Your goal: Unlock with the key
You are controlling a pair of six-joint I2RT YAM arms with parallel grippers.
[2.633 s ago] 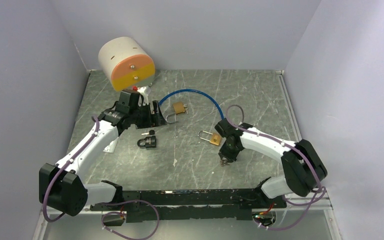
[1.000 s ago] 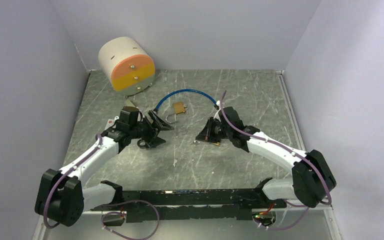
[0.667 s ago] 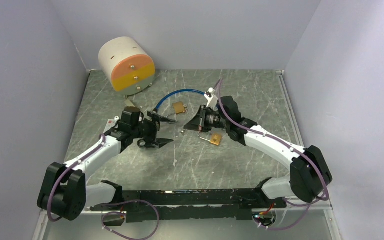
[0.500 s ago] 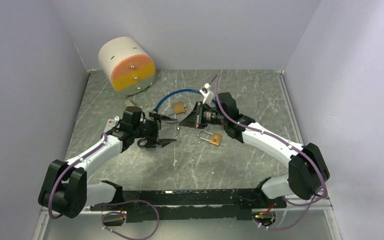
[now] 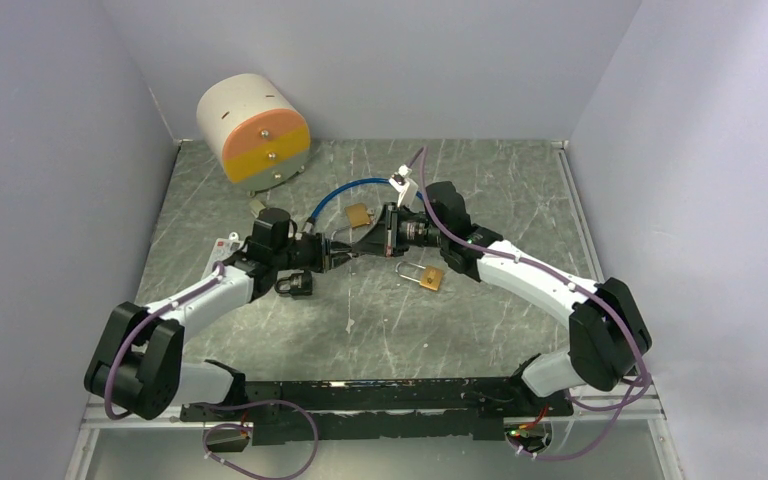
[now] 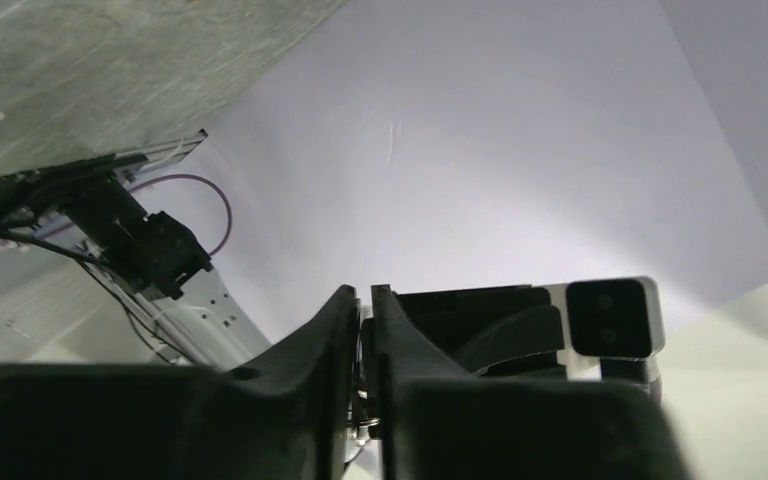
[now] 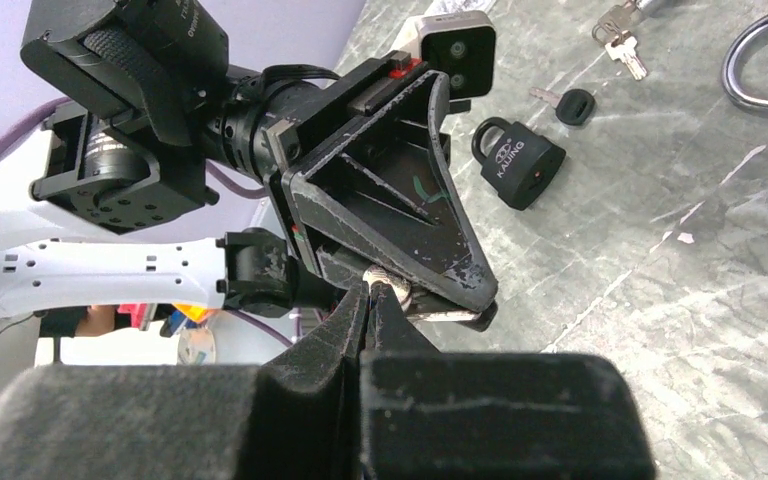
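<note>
Above the middle of the table my two grippers meet tip to tip. My right gripper (image 5: 362, 247) (image 7: 370, 288) is shut on the silvery head of a small key (image 7: 390, 283). My left gripper (image 5: 344, 253) (image 6: 364, 292) has its fingers (image 7: 400, 230) closed over the key's other end, and a thin metal piece (image 6: 365, 422) shows in the narrow slit between them. A black padlock (image 5: 295, 285) (image 7: 518, 165) lies on the table below the left wrist. A brass padlock (image 5: 428, 277) lies under the right arm.
A second brass padlock (image 5: 358, 215) lies inside the curve of a blue cable (image 5: 375, 185) behind the grippers. A cream, orange and yellow drum (image 5: 253, 127) stands at the back left. A black-headed key (image 7: 565, 103) and a small key bunch (image 7: 620, 45) lie near the black padlock. Purple walls enclose the table.
My left gripper was wide open half a second ago; it has moved right and closed onto the key. The right gripper, now shut, came a long way left and up to meet it.
</note>
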